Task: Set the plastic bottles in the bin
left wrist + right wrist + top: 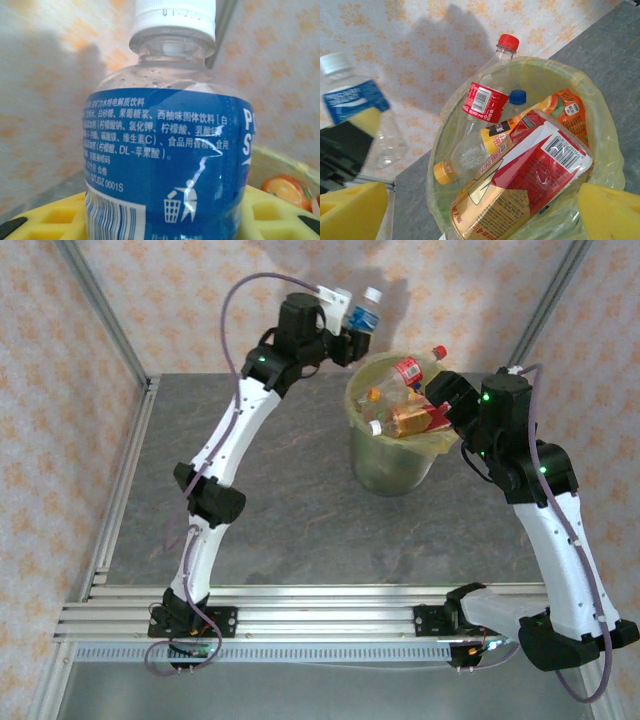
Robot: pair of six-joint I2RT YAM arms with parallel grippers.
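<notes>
Bench (280, 510): a grey, stone-patterned top, dull under the light.
Walls (190, 300): pale paper with an orange floral print closed in the back and both sides.
Rails (320, 612): grooved aluminium bars ran along the bench's near edge.
Posts (100, 308): slim metal uprights rose from the far corners.
Shadow (450, 30): a soft grey patch fell on the wallpaper.

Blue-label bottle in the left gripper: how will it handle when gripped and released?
Probably very light: the bottle looks empty, only droplets near the neck. Likely thin-walled, so it may dent under the yellow pads. Smooth and round, so it could roll off the heaped bottles in the bin.
</notes>
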